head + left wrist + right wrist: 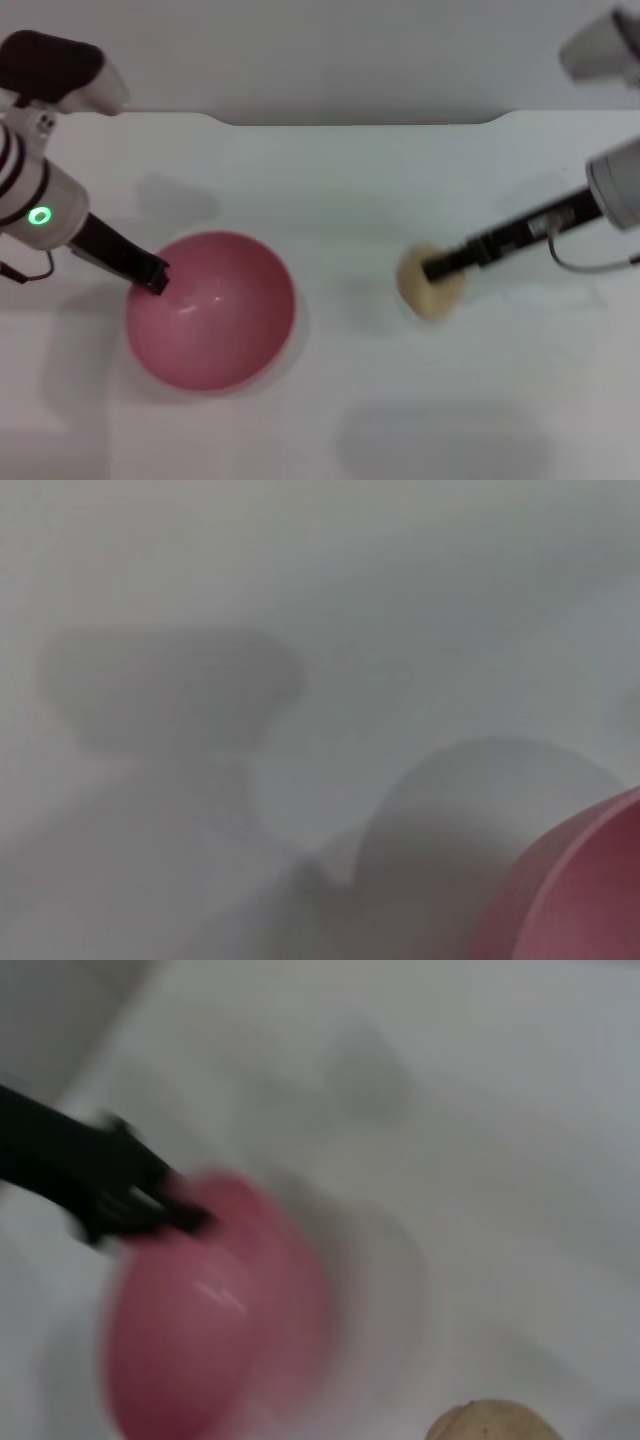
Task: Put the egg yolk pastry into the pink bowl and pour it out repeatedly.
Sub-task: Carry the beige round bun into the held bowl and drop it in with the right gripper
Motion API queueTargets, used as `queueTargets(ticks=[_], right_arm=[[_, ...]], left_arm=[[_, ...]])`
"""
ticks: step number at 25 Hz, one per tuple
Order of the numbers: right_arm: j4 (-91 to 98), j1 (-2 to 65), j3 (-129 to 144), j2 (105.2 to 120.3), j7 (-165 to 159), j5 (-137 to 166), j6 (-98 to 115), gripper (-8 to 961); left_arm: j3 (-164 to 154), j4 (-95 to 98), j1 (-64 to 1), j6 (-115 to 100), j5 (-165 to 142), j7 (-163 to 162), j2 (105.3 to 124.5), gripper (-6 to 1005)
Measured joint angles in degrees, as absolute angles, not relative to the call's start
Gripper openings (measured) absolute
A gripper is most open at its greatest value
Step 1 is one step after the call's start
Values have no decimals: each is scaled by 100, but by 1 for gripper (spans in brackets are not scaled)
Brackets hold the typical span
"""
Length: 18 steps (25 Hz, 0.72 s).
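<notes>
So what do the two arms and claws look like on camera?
Both arms have white, rounded housings ending in slim black claws: left claw, right claw. The left arm carries black bands and a glowing green ring light; a thin cable loops under each wrist.

Item one: a white table is stretching out in front of me, plain and matte, and soft grey shadows are lying across its surface. Item two: a pale grey wall is standing behind the table's far edge, where a shallow notch is cutting into that edge near the middle. I am seeing the same white table surface from both my wrists.
</notes>
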State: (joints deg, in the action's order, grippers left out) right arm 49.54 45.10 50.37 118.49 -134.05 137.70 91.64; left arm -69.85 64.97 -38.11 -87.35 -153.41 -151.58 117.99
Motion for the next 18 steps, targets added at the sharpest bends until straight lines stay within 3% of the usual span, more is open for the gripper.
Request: queueTargets(ticks=[7, 18], right_arm=[[5558, 4680, 5674, 11873, -12371, 12001, 9085, 159], [5321, 5093, 7672, 11890, -12200, 11909, 8315, 100]], left_arm=[[-7420, 6483, -4155, -8796, -15297, -15241, 11832, -2], [-7731, 6456, -4429, -8705, -15002, -15257, 11857, -2]])
